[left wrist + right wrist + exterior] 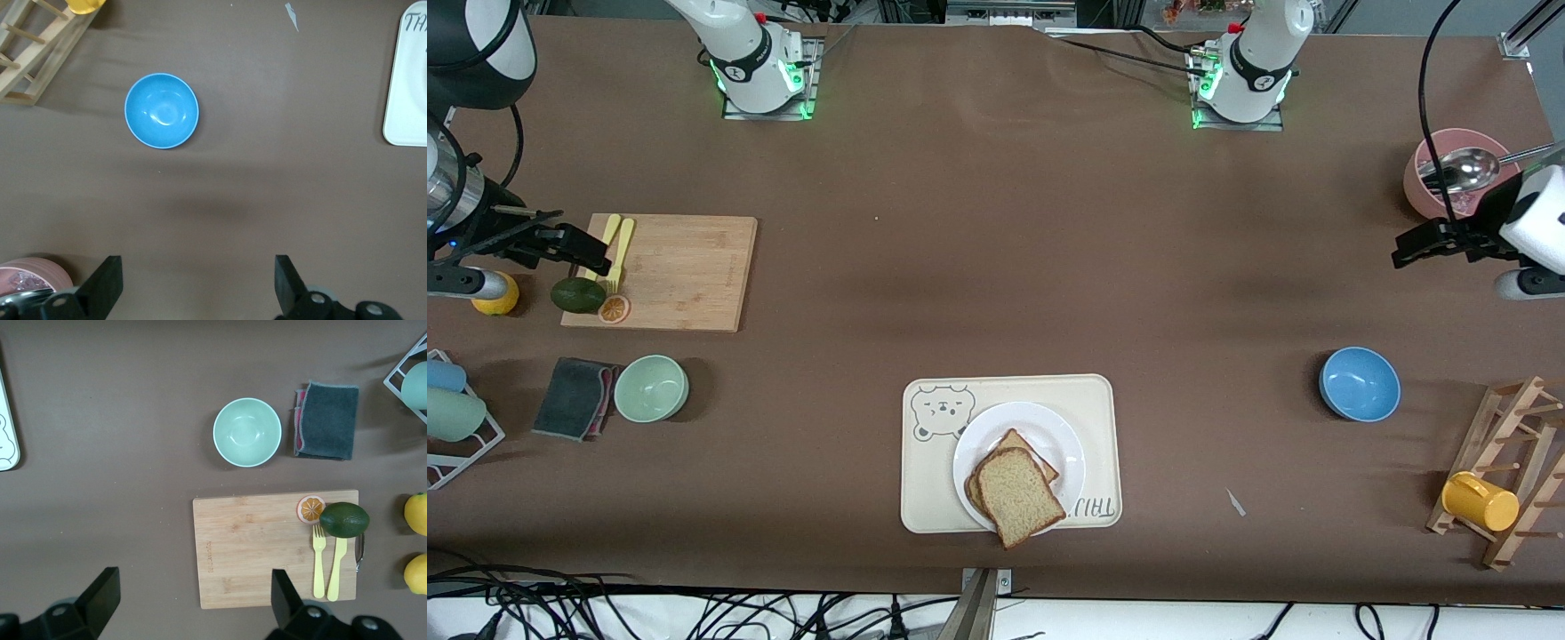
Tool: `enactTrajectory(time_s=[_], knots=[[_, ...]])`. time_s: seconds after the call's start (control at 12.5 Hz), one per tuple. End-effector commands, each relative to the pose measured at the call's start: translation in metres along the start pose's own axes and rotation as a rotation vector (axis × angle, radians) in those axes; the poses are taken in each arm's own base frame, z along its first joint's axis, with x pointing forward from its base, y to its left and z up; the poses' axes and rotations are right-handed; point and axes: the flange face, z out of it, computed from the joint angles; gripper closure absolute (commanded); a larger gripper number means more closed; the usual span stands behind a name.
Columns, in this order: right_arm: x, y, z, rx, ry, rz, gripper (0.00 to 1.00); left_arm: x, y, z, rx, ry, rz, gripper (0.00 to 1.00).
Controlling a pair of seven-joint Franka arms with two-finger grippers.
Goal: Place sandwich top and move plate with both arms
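Bread, the sandwich top [1017, 495], is overhanging the plate [976, 437], so both wide-open grippers, left gripper [1414, 249] and right gripper [591, 258], are needing level, opposite rim grasps.

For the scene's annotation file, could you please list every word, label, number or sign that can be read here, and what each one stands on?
"THA": hand-drawn letters on the cream tray, cut off at the left wrist view's edge; in the front view the word shows upside down beside the plate and its end is unclear.
Bear face drawing, no words: tray corner.
Nothing else legible.
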Motion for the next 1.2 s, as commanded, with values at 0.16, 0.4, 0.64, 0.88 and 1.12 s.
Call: enactTrajectory(time_s=[0.16,0.4,0.64,0.88,1.12], knots=[[0.003,0.001,-0.003,0.015,0.005,0.002,0.0,-0.022,-0.006,-0.012,-0.023,0.053,-0.003,0.0],[0.003,0.001,-0.003,0.017,0.005,0.002,0.0,-0.022,-0.004,-0.017,-0.023,0.07,0.0,0.0],[0.003,0.001,-0.003,0.017,0.005,0.002,0.0,-0.022,-0.002,-0.031,-0.025,0.103,0.0,0.0],[0.003,0.001,-0.003,0.017,0.005,0.0,0.0,-0.02,0.003,-0.035,-0.023,0.113,0.008,0.0],[0.003,0.002,-0.002,0.016,0.003,-0.006,0.0,-0.02,0.004,-0.038,-0.023,0.123,0.012,0.0]])
